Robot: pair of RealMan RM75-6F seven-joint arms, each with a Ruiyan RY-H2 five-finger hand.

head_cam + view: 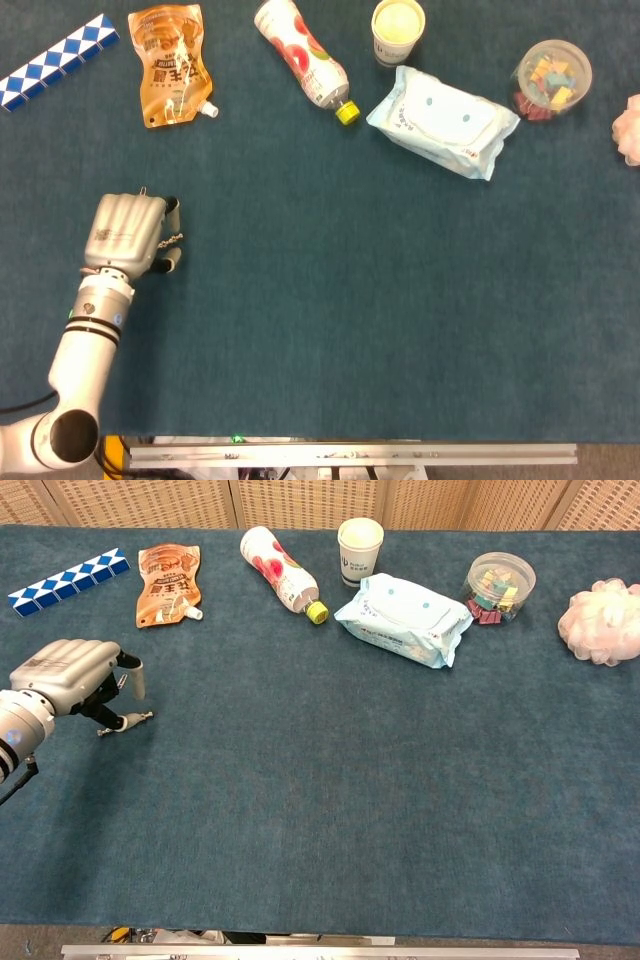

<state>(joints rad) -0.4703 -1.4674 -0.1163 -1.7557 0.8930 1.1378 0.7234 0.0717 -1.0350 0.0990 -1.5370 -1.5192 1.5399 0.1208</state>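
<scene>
Surface: teal-blue felt table [330, 300], with a woven screen [300, 500] behind it in the chest view.
Left hand: my left hand [128, 233] hangs palm-down over the table's left part, fingers curled downward; I cannot tell whether the tips have closed on anything.
Right hand: shows in neither view.
Thing under the hand: small metal bead chain [138, 718] lying flat on the felt, mostly hidden under my fingers in the head view; only its end shows beside my fingertips [172, 261].
Paper clip: paper clip [143, 189] just beyond my knuckles, nearly hidden at the hand's far edge.
Doing the step well: I judge that a thin chain on felt needs the thumb and a fingertip brought low to the cloth from opposite sides, meeting on the chain rather than pressing it into the nap.
Risk: the clip lies near enough to be swept along.
Far row, left: blue-and-white folding snake puzzle [58, 62], orange spouted drink pouch [172, 66].
Far row, middle: toppled bottle with yellow cap [303, 54], paper cup [398, 29], pack of wet wipes [443, 120].
Far row, right: clear tub of coloured clips [551, 79], pink bath puff [603, 622].
Obstruction: all of the far row lies well apart from my hand.
</scene>
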